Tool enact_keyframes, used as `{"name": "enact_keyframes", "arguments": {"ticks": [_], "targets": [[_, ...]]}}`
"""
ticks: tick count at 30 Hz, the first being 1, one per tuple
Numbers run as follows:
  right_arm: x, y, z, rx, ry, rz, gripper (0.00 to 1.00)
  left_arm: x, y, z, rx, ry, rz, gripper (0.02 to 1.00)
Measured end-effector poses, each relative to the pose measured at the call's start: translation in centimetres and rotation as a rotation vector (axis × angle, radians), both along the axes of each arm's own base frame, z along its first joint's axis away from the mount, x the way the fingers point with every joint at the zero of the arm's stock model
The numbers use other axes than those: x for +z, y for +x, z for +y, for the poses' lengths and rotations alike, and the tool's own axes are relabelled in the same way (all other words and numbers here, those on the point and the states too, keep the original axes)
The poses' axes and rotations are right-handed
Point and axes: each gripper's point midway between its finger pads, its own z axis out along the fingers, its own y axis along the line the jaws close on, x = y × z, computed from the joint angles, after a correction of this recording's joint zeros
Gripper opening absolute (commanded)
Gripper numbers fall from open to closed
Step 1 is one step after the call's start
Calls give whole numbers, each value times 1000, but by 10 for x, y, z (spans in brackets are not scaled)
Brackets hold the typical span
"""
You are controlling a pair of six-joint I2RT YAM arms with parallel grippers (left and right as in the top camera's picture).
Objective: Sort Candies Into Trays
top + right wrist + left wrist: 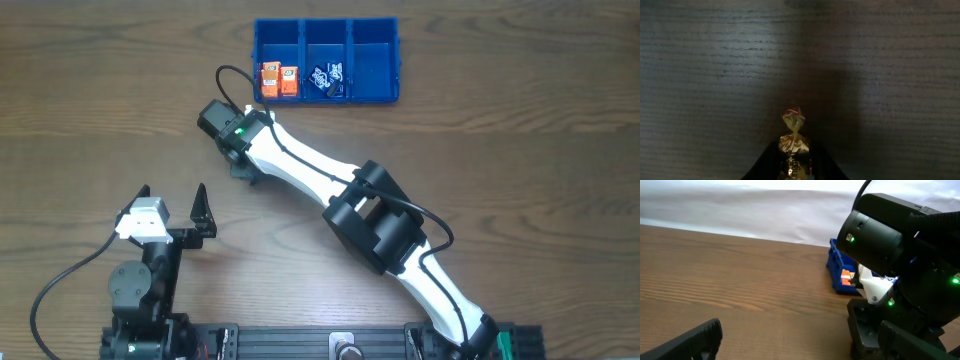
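Note:
A gold-wrapped candy [794,144] with a red twisted end sits between the fingers of my right gripper [795,159], which is shut on it just above the bare wood. From above, the right gripper [243,168] is left of centre, a short way in front of the blue three-compartment tray [373,98]. The tray's left compartment holds two orange candies [279,81]; the middle one holds dark blue candies [326,79]. My left gripper [172,203] stands open near the front left with nothing in it.
The right arm [375,220] stretches diagonally across the table's middle. Its black wrist [890,235] looms close in the left wrist view, in front of the tray's corner [836,265]. Bare wood lies to the left and far right.

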Motion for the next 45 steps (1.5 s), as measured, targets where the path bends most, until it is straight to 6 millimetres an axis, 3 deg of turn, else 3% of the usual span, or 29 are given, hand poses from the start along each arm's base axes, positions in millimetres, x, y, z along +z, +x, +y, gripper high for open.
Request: {"name": "enact_keyframes", "arguments": {"ticks": [4,6,8,9,10,12,13,14,16,19,21,23,24,25,26,27,32,34,36,38,39,40,41,43,45], "targets": [[7,7,-7,66,-32,-29,119,0,0,0,0,0,0,998],[37,22,-23,92,-37,-80,117,0,0,0,0,0,0,996],[108,53,-54,69,1,-207,119,0,0,0,0,0,0,998],[156,73,-81,32,29,-300,119,0,0,0,0,0,0,998],[214,98,-126,-38,51,-428,119,0,0,0,0,0,0,998],[256,126,-177,-121,46,-541,119,0,0,0,0,0,0,998],[262,140,-205,-169,22,-573,119,0,0,0,0,0,0,998],[255,150,-227,-200,-11,-568,119,0,0,0,0,0,0,998],[227,167,-243,-212,-61,-531,119,0,0,0,0,0,0,998],[158,182,-239,-180,-112,-431,119,0,0,0,0,0,0,998],[132,189,-235,-168,-112,-400,123,0,0,0,0,0,0,998],[113,191,-235,-162,-114,-371,194,0,0,0,0,0,0,998],[110,192,-235,-161,-111,-369,259,0,0,0,0,0,0,998],[110,192,-235,-162,-109,-368,400,0,0,0,0,0,0,996],[111,194,-236,-162,-108,-372,752,0,0,0,0,0,0,998],[110,194,-237,-159,-110,-370,825,0,0,0,0,0,0,998],[109,187,-240,-152,-130,-343,947,0,0,0,0,0,0,998],[134,175,-227,-124,-117,-386,956,0,0,0,0,0,0,998],[163,148,-213,-83,-83,-413,982,0,0,0,0,0,0,998],[209,104,-193,-14,1,-466,996,0,0,0,0,0,0,998],[214,90,-190,0,23,-472,996,0,0,0,0,0,0,998],[194,49,-190,33,33,-397,996,0,0,0,1,0,0,998],[178,30,-187,49,36,-352,996,0,0,0,0,0,0,998],[111,-29,-179,102,18,-159,993,0,0,0,0,0,0,998],[66,-73,-178,118,-3,-21,987,0,0,0,0,0,0,998]]}}
